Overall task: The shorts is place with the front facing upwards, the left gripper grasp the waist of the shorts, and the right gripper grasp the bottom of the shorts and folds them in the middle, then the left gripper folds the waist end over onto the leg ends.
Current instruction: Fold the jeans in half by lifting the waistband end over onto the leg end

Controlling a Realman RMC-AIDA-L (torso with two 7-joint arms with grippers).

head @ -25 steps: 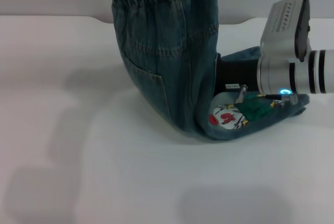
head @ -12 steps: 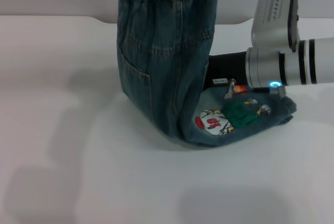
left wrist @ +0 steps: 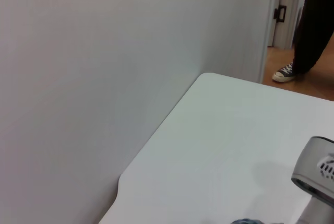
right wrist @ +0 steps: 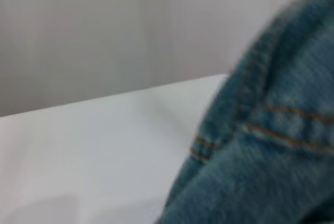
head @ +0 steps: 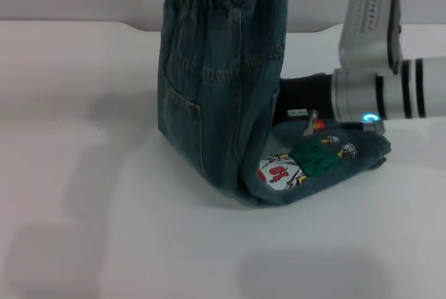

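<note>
Above table [head: 104,243], shorts [head: 216,90] hang upright.

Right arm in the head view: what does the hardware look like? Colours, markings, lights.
The right arm has a silver-grey cylindrical wrist with two black bands, a glowing blue ring light on its underside, and a grey ribbed box mounted on top. Ahead of it sits a black section bearing a small white label. Its end effector is hidden behind the shorts. The left arm is not in view.
</note>
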